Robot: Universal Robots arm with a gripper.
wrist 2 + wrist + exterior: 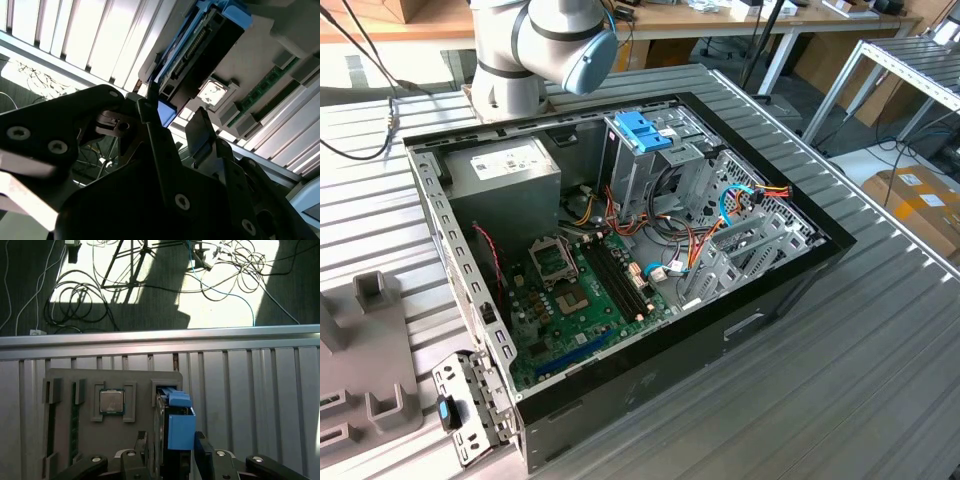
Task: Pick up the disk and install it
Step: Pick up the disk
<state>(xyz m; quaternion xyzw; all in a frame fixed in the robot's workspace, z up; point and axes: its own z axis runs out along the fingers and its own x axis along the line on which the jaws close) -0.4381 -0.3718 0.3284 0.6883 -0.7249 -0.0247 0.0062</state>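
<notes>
My gripper point(171, 441), open, straddles the disk point(175, 430) in its tray point(115, 376).
First wrist view: disk on edge in the tray's slot, long axis running straight away from me. Second wrist view: gap beside one fingertip point(200, 127), nothing clamped.

One robot arm point(545, 40), one open computer case point(750, 320), one grey power box point(505, 170), one blue handle point(642, 130), one grey tray point(65, 385), one chip point(112, 401), one disk point(176, 435).
</notes>
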